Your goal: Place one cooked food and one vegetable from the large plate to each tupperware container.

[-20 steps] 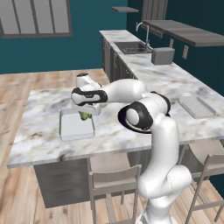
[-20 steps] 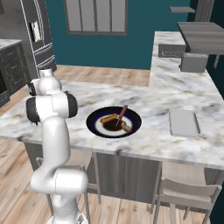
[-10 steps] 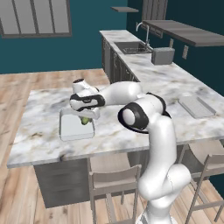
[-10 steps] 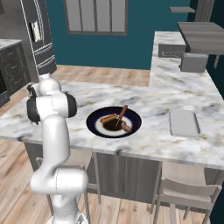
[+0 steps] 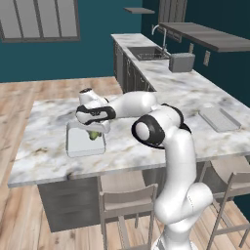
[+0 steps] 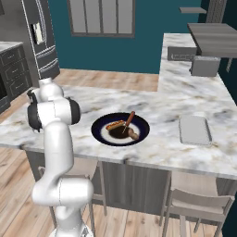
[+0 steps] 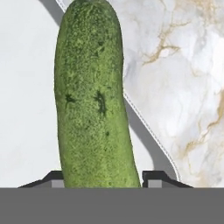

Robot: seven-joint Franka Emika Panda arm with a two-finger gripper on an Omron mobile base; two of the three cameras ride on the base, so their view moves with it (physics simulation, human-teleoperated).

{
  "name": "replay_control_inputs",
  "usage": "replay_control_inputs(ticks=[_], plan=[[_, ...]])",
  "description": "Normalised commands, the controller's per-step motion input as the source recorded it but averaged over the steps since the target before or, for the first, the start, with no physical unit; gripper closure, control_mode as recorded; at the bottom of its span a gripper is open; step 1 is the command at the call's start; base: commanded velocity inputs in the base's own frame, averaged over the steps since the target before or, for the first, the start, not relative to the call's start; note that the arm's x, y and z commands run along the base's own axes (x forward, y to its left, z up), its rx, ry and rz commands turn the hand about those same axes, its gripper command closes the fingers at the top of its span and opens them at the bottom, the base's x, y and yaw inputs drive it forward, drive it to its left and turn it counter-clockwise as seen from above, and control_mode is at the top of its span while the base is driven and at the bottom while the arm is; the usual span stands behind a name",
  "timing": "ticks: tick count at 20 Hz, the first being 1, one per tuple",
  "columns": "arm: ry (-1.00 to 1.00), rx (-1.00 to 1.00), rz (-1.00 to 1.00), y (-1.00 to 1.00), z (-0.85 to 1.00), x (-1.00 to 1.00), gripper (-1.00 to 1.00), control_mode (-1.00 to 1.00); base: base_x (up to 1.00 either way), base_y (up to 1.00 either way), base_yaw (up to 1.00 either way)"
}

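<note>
My gripper (image 5: pixel 93 128) is shut on a green cucumber (image 5: pixel 93 135), holding it low over the left tupperware container (image 5: pixel 78 145). In the hand view the cucumber (image 7: pixel 92 96) runs up from between the two fingertips (image 7: pixel 156 177), with the container's pale floor (image 7: pixel 24 109) and its rim (image 7: pixel 146 133) beneath it. I cannot tell whether the cucumber touches the floor. The large plate (image 6: pixel 99 134) lies near the counter's front in the right base view and carries a sausage (image 6: pixel 115 124) and other brown cooked pieces. A second tupperware container (image 6: pixel 194 130) lies to its right.
The second container (image 5: pixel 219 119) shows at the counter's right end. A sink with faucet (image 5: pixel 148 52) and a grey toaster (image 5: pixel 182 62) stand on the far counter. Stools (image 5: pixel 126 205) are tucked under the front edge.
The arm has carried the cucumber slightly left and down, closer to the left container. The grip has not changed.
</note>
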Motion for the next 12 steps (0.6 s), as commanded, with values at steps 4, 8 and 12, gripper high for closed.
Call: replay_control_inputs(ticks=[4, 8, 12], plan=[[0.00, 0.00, 0.07, 0.06, 0.00, 0.00, -1.00, -1.00, 0.00, 0.00, 0.00], [0.00, 0.00, 0.07, -0.02, 0.00, 0.02, -1.00, -1.00, 0.00, 0.00, 0.00], [-0.08, 0.09, 0.01, -0.29, 0.28, -0.06, -1.00, -1.00, 0.00, 0.00, 0.00]])
